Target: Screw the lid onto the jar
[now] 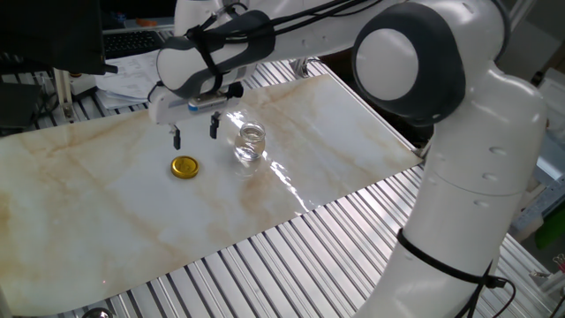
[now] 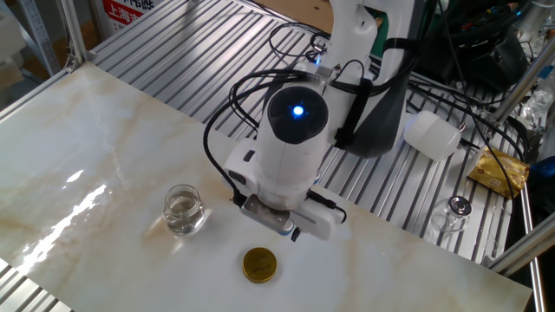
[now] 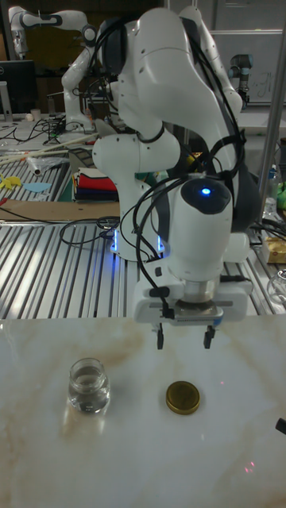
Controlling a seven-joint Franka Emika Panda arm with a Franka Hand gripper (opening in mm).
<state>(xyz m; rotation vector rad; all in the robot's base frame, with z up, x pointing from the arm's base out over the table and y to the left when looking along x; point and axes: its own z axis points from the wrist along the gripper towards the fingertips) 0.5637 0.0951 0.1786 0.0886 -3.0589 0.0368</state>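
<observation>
The gold lid lies flat on the marble tabletop. The clear glass jar stands upright and uncapped a short way from it. My gripper hangs open above the table, roughly over the lid and well above it, touching neither lid nor jar. Nothing sits between its fingers. In the other fixed view the wrist body hides most of the fingers.
The marble board rests on a slatted metal table. Cables trail behind the arm. A white plastic bottle, a brown packet and a small glass lie off the board at the right.
</observation>
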